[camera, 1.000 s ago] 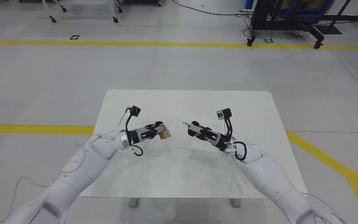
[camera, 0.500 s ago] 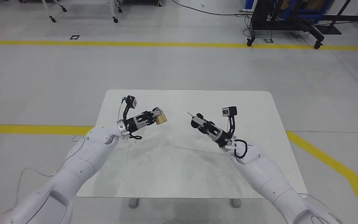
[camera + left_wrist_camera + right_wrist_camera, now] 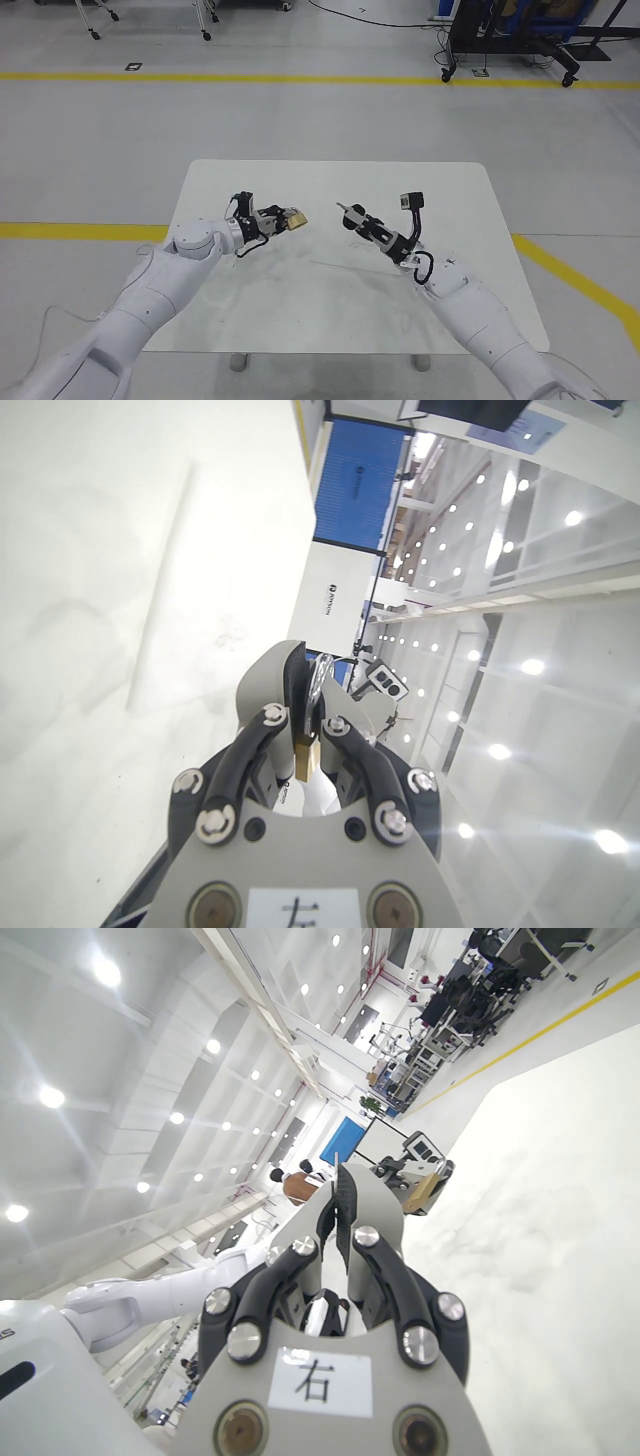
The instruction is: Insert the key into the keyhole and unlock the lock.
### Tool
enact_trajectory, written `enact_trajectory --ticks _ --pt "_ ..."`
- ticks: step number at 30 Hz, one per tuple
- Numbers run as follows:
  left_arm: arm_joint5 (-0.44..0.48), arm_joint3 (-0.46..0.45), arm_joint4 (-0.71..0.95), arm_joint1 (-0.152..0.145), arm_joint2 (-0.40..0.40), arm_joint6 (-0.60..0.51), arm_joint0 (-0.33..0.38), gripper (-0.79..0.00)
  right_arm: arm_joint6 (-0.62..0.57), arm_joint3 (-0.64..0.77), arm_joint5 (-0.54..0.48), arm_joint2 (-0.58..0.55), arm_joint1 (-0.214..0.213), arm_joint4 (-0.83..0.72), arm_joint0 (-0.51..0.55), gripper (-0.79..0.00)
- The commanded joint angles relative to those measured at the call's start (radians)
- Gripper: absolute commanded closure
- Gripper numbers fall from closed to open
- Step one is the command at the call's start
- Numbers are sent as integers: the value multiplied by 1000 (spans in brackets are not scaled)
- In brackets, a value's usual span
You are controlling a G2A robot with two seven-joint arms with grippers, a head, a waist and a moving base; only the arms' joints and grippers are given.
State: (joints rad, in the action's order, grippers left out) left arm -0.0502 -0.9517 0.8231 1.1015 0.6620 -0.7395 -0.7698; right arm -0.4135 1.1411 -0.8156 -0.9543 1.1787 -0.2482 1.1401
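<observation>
Left pincer (image 3: pixel 277 221) is pressed shut on the brass lock (image 3: pixel 295 218) and holds it over the left-centre of the white surface (image 3: pixel 330 300), with the lock at the fingertips on the side facing the other arm. Right pincer (image 3: pixel 353 217) is closed on the key (image 3: pixel 342 207), whose thin blade projects past the fingertips in the lock's direction. Key and lock are near one another but apart, with a visible gap between them, and the key is not in the keyhole.
</observation>
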Motion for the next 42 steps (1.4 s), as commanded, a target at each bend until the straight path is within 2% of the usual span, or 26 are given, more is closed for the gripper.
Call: enact_trajectory --ticks 1,3,16,20,25,28,31,34,37,42 --pt "-54 1 -15 2 10 2 21 0 18 17 18 -23 -7 66 10 0" --pt "-67 8 67 9 39 -16 24 0 18 17 18 -23 -7 66 10 0" --pt "-67 8 67 9 39 -16 24 0 23 19 24 -27 -7 80 8 0" --pt "-116 -23 113 16 49 -6 0 0 30 63 23 -45 -15 397 -57 0" --pt "-353 -37 113 30 33 -21 55 0 114 259 -10 -98 -34 863 -53 0" --pt "-443 -26 79 44 9 -14 95 0 119 365 -11 -127 -48 1098 -28 0" --pt "-492 -1 59 61 -14 -14 125 0 119 439 -11 -145 -61 1299 -3 0" --pt "-485 30 67 78 -24 -27 137 0 112 491 -14 -154 -72 1467 13 0" --pt "-457 57 103 91 -20 -51 132 0 119 506 -8 -157 -75 1511 25 0" --pt "-457 57 103 91 -20 -51 132 0 119 506 -8 -157 -75 1511 25 0"
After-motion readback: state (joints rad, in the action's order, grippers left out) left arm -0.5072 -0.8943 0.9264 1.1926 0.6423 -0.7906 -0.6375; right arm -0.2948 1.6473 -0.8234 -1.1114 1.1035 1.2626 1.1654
